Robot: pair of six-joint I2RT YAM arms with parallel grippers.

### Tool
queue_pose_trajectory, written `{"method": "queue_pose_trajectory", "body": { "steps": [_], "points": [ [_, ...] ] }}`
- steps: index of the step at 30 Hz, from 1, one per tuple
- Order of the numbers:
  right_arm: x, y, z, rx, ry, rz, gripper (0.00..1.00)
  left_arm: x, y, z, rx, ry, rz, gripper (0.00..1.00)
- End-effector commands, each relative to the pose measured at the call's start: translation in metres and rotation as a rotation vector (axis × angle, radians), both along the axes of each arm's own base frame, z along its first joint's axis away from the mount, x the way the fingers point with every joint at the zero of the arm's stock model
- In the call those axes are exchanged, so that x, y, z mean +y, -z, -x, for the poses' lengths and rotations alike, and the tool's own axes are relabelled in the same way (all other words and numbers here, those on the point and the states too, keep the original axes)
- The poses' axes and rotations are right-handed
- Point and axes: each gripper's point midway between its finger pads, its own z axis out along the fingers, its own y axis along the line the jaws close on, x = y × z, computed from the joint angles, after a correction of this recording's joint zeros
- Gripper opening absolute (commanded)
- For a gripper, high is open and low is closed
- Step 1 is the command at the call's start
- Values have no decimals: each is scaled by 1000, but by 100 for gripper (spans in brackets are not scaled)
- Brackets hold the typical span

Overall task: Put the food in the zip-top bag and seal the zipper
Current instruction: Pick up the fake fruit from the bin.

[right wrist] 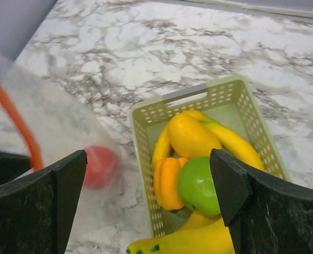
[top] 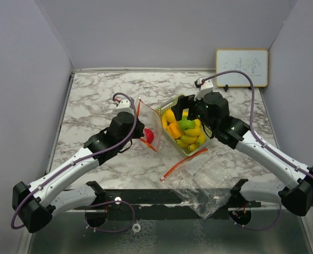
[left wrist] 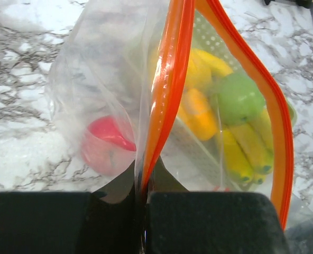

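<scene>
My left gripper [top: 139,127] is shut on the red-orange zipper [left wrist: 164,100] of a clear zip-top bag [top: 150,123] and holds it upright with its mouth open. A red round piece [left wrist: 106,145] lies inside the bag [left wrist: 93,79]. The rest of the food [top: 184,132], yellow bananas, an orange pepper [right wrist: 169,182] and a green apple [right wrist: 199,185], lies in the pale green tray [top: 160,110] right of the bag. My right gripper [top: 189,112] is open and empty, high above the tray [right wrist: 146,108].
A second clear bag [top: 196,182] with a red-orange strip [top: 184,162] lies flat near the table's front edge. A small whiteboard [top: 241,67] leans on the back right wall. Grey walls close in the marble table on three sides.
</scene>
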Motion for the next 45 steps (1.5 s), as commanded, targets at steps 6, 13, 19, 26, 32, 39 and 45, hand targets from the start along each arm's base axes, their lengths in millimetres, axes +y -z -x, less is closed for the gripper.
{"method": "queue_pose_trajectory", "body": {
  "steps": [6, 13, 19, 26, 32, 39, 45],
  "points": [
    [-47, 74, -52, 212, 291, 187, 99, 28, -9, 9, -71, -55, -4, 0],
    [-40, 134, -61, 359, 178, 277, 100, 18, 0, 7, -85, -7, -5, 0],
    [-17, 173, -55, 443, 44, 278, 95, 6, 14, -3, -92, 17, -18, 0],
    [-33, 178, -59, 449, 125, 326, 40, -3, 30, -10, -61, 37, -63, 0],
    [-30, 98, -61, 267, 93, 233, 22, 0, 27, -13, -74, 26, -73, 0],
    [25, -5, -4, 48, -345, -29, 22, 2, 27, -14, -75, 19, -93, 0],
    [72, -35, 65, 30, -736, -230, 22, -2, 24, -17, -75, 28, -90, 0]
  ]
}}
